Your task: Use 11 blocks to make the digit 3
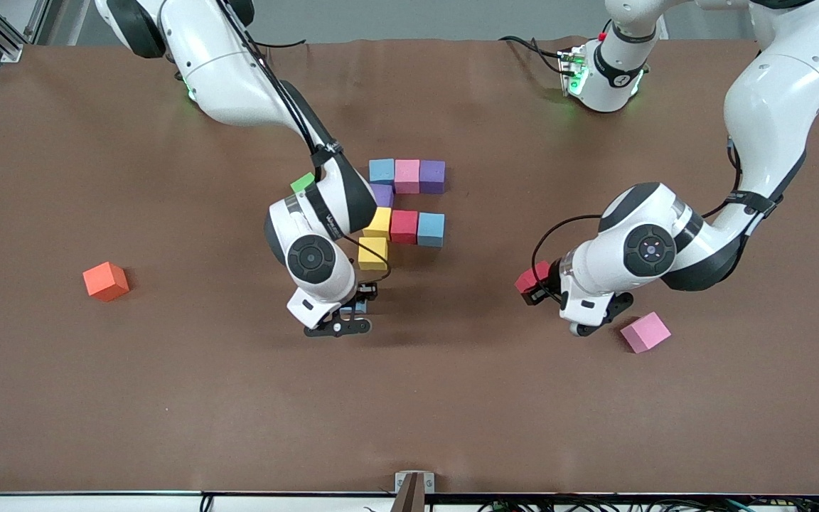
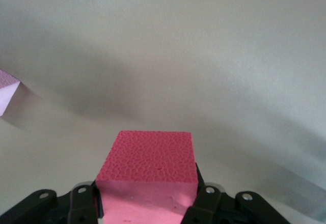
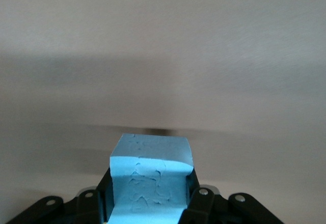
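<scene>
Blocks look like light foam with a matte, grippy skin; flat side faces are the place to pinch, gently. Right hand (image 1: pixel 354 304) is clamped on a light blue cube (image 3: pixel 148 175) over the desk (image 1: pixel 168 398) just by the yellow cube (image 1: pixel 372 253) of the part-built digit 3 (image 1: pixel 407 206). Left hand (image 1: pixel 539 288) is clamped on a red cube (image 2: pixel 148 170) near a loose pink cube (image 1: pixel 645 332).

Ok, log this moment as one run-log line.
left tool: shut on red block | right tool: shut on light blue block | digit 3: unfinished | pink block: loose
</scene>
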You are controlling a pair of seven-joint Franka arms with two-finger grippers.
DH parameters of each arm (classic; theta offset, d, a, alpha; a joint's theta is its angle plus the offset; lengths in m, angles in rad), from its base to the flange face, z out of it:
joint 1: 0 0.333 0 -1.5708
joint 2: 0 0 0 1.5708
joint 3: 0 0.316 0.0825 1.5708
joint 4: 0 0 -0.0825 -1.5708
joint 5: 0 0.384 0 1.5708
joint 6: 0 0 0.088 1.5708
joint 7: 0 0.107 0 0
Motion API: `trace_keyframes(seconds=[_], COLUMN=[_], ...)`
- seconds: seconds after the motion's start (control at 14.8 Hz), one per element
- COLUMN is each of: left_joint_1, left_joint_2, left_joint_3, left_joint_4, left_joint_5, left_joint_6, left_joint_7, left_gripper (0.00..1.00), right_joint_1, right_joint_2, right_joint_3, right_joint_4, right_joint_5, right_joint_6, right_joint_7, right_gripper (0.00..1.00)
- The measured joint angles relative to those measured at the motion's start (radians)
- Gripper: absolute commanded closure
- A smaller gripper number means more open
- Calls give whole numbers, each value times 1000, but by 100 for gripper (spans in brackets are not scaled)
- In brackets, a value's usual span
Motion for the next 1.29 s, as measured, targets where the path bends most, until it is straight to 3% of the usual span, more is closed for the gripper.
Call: trace_keyframes(seconds=[0.41,1.29], left_joint_1=[-13,-71], left_joint_2=[0,0], left_joint_3=[1,-1], left_joint_4=[-17,-40], left_joint_5=[0,0], left_joint_6=[-59,-61], left_joint_7=[27,-7], left_gripper=[79,78], right_joint_1=[31,59], right_joint_2=[14,25], right_joint_3=[0,0], right_joint_4=[1,-6], right_joint_5=[26,29], right_joint_6=[3,-6], right_joint_7=[2,7], right_gripper=[63,63])
